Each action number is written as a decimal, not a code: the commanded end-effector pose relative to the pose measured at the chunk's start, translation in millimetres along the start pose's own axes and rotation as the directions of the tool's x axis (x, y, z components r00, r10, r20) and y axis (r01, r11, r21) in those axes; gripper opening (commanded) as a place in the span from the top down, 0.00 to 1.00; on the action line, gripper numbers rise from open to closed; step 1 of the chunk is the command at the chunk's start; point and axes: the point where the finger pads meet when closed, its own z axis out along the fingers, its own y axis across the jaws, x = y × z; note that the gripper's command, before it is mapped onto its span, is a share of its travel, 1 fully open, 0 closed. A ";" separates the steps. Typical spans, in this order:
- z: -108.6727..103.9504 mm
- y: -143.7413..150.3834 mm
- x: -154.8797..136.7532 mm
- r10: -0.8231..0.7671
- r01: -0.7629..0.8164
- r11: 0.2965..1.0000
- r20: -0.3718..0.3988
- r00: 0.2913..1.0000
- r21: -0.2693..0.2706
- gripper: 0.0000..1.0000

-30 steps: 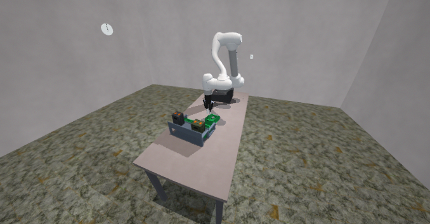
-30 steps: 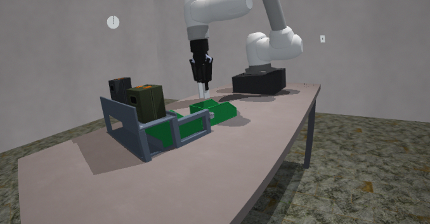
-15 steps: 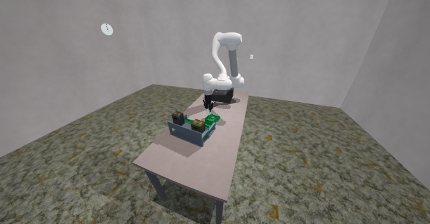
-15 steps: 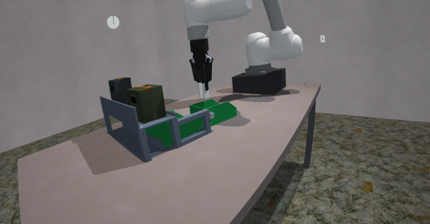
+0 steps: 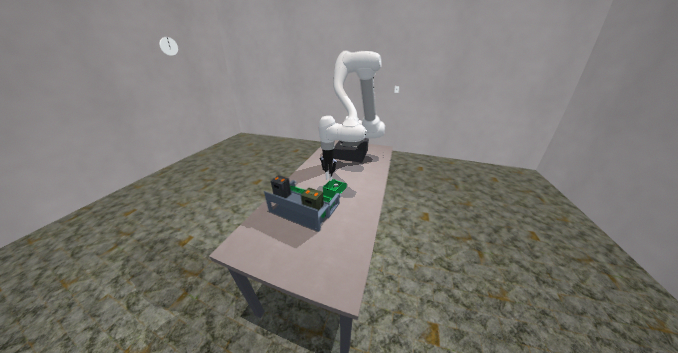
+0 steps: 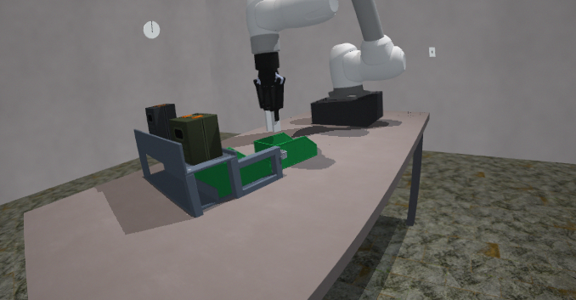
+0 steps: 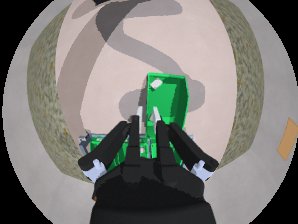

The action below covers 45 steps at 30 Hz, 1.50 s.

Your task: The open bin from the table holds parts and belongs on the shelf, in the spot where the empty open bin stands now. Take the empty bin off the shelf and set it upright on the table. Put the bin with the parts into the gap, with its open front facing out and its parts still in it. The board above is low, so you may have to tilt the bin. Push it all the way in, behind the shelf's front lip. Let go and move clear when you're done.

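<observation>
My gripper (image 5: pixel 328 176) (image 6: pixel 273 125) (image 7: pixel 147 112) points straight down, with a narrow gap between its fingertips. Nothing visible is held. The tips are just above the near green bin and look close to one side wall in the wrist view. This green bin (image 5: pixel 331 189) (image 6: pixel 299 153) (image 7: pixel 172 102) sticks out at the robot side of the grey-blue shelf (image 5: pixel 292 212) (image 6: pixel 160 149). A small white part (image 7: pixel 156 83) lies in it. More green shows in the shelf, including a bin (image 6: pixel 212 179). Whether the near bin reaches inside is unclear.
A black box (image 5: pixel 281 186) (image 6: pixel 162 120) and an olive box (image 5: pixel 312 199) (image 6: pixel 196 138) stand on the shelf's top board. The robot's black base (image 5: pixel 351 152) (image 6: pixel 348 110) is at the table's far end. The shelf's side frame rises beside the green bins.
</observation>
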 end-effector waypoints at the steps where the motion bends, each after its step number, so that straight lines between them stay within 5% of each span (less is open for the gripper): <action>1: 1.8 -2.5 -0.6 0.001 -0.001 1.000 0.003 1.000 0.002 0.76; 26: 3.2 -2.5 -0.6 0.001 -0.001 1.000 0.003 1.000 0.002 0.76; 45: 24.4 -2.6 -0.7 0.001 -0.001 1.000 0.003 1.000 0.002 0.76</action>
